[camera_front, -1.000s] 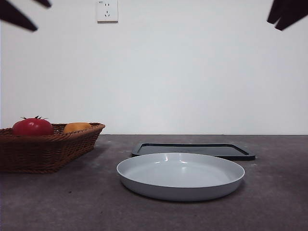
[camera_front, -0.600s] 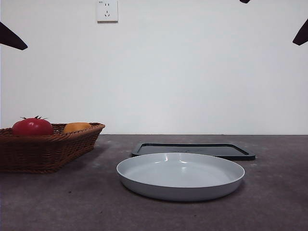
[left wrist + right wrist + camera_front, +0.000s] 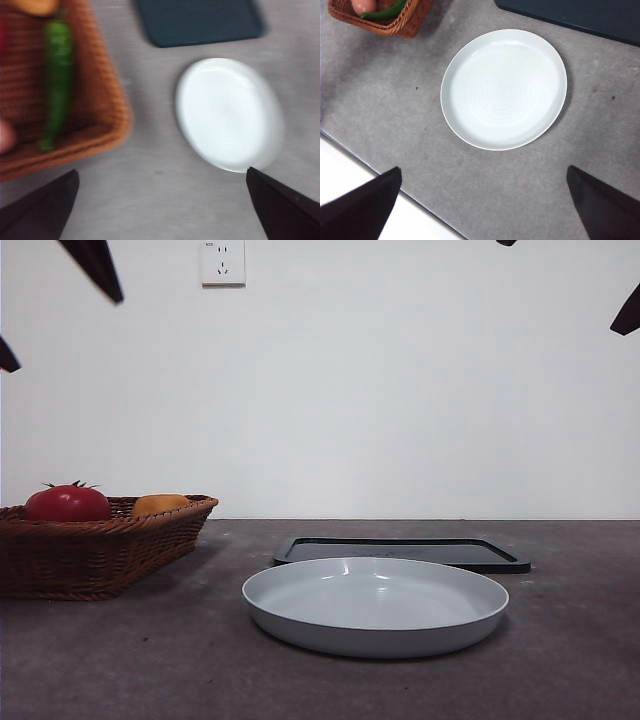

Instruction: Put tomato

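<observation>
Inside the wicker basket sits the tomato; white plate empty.

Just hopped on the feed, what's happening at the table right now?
Nothing is held yet. The tomato sits in the wicker basket beside an orange-yellow fruit and a green pepper. The white plate lies bare in front of a dark tray. The left gripper hangs open, high above the table between basket and plate. The right gripper, also open, hangs high near the plate.

red tomato, stem up, in basket
</observation>
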### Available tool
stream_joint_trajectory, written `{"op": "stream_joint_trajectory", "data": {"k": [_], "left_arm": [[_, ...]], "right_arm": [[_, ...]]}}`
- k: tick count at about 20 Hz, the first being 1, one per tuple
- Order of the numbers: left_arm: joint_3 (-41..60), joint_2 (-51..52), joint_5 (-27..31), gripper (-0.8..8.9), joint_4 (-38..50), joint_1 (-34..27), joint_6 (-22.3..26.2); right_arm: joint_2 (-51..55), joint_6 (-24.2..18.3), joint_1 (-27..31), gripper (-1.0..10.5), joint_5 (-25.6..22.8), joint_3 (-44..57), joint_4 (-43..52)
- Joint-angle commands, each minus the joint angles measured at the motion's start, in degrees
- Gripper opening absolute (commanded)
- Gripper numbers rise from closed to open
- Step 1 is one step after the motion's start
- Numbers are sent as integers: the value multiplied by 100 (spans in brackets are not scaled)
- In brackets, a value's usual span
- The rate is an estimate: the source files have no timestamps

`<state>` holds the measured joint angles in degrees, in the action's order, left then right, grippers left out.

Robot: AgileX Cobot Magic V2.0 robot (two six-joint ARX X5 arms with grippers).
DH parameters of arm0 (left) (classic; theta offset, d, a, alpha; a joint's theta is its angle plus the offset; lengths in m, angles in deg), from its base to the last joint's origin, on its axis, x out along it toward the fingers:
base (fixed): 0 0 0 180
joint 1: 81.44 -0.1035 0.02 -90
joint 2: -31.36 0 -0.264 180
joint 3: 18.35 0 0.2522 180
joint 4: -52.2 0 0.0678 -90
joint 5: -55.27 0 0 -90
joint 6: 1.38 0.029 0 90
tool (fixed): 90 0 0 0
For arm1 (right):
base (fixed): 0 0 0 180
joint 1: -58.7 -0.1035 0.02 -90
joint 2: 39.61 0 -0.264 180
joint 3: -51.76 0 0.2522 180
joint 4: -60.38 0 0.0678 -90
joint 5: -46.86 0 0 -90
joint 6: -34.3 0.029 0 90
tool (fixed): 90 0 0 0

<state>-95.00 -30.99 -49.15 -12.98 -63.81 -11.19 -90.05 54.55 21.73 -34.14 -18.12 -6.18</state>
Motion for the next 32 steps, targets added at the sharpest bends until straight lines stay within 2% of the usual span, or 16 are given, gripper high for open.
{"op": "stream_joint_trajectory", "data": {"k": [1,5,6,12,18,22,26,30,32], "left_arm": [[-616,-581,623,595,-271,-24,323],[-1690,-1720,1467,595,-822,-203,654],[-1860,-1930,1523,595,-820,-264,675],[-2588,-3115,1530,595,-638,-780,745],[-2780,-3921,1530,595,256,-1097,1668],[-2780,-4317,1528,594,774,-1235,2105],[-2780,-4673,1434,594,1084,-1252,2682],[-2782,-4824,1287,594,1447,-1279,2673],[-2780,-4940,1215,594,1486,-1287,2671]], "right_arm": [[-44,140,-39,554,-2,-96,74],[-44,168,-42,554,2,-96,74],[-44,168,-42,554,2,-96,74],[-44,168,-42,554,13,-96,74],[-44,188,-42,554,20,-96,70],[-44,190,-42,554,321,-96,63],[-44,321,-42,554,326,-96,39],[-44,531,-42,554,715,-96,28],[-44,551,-42,554,756,-96,26]]}}
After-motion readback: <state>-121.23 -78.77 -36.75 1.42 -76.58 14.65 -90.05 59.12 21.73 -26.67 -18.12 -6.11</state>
